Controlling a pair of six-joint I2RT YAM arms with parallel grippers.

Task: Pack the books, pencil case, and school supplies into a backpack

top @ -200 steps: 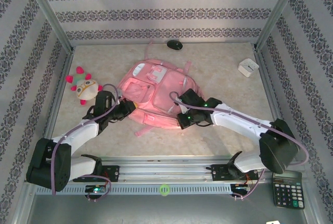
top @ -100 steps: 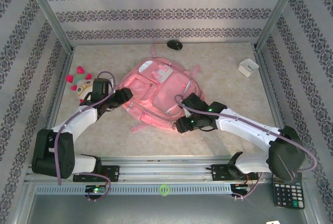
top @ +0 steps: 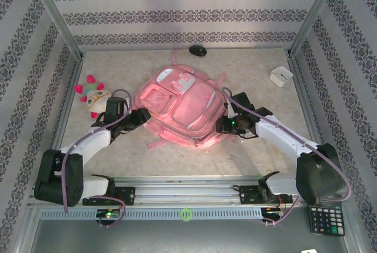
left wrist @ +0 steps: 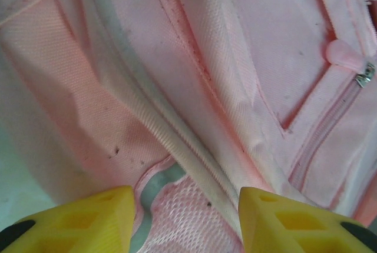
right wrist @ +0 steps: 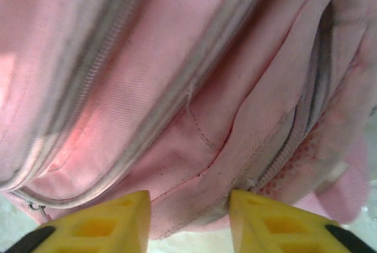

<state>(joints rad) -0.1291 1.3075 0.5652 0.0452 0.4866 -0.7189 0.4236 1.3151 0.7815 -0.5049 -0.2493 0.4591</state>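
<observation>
Backpack [top: 185, 109] in pink woven fabric, large and rounded, with paler panels, zipped front pockets and mesh patches, lies flat midway across the beige mottled tabletop [top: 265, 88]. At its left side the left gripper [left wrist: 185, 217], yellow fingers parted, straddles a ribbed piping seam without clamping it; at its right edge the right gripper [right wrist: 189, 217], fingers parted less widely, noses against cloth beside a zip.

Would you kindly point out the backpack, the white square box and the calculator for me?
backpack [top: 188, 112]: top external view, on its front pocket panel.
white square box [top: 281, 76]: top external view, on its top face.
calculator [top: 326, 220]: top external view, on its keypad.
</observation>
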